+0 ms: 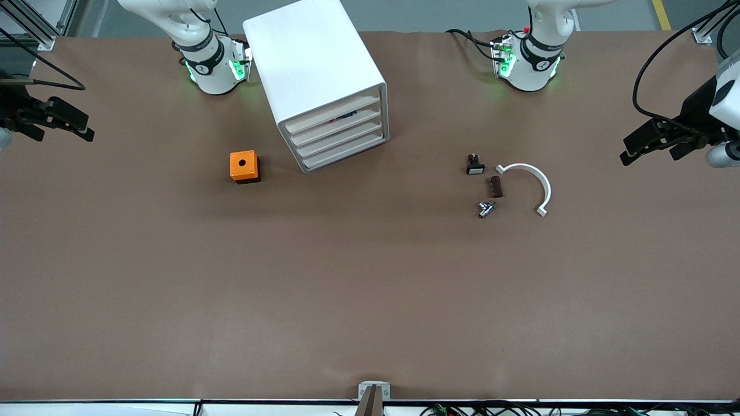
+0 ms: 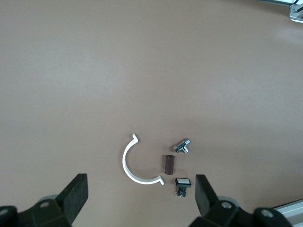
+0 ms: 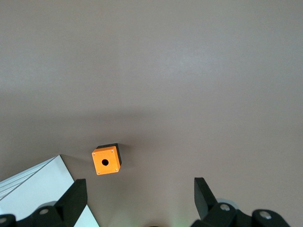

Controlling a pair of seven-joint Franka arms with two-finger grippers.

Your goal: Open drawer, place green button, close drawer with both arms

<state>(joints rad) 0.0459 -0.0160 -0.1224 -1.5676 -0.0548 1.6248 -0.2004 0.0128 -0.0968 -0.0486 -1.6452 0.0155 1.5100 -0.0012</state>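
Note:
The white cabinet stands between the two arm bases, and a corner of it shows in the right wrist view. The drawer, its lowest front, is flush with the three fronts above it. The green-capped button is not in view. A small dark thing with red and blue specks shows in the gap below the top front. My left gripper is open and empty, up over the left arm's end of the table. My right gripper is open and empty over the right arm's end.
An orange box with a black hole sits beside the cabinet toward the right arm's end. Toward the left arm's end lie a black part with a white face, a brown cylinder, a metal fitting and a white half ring.

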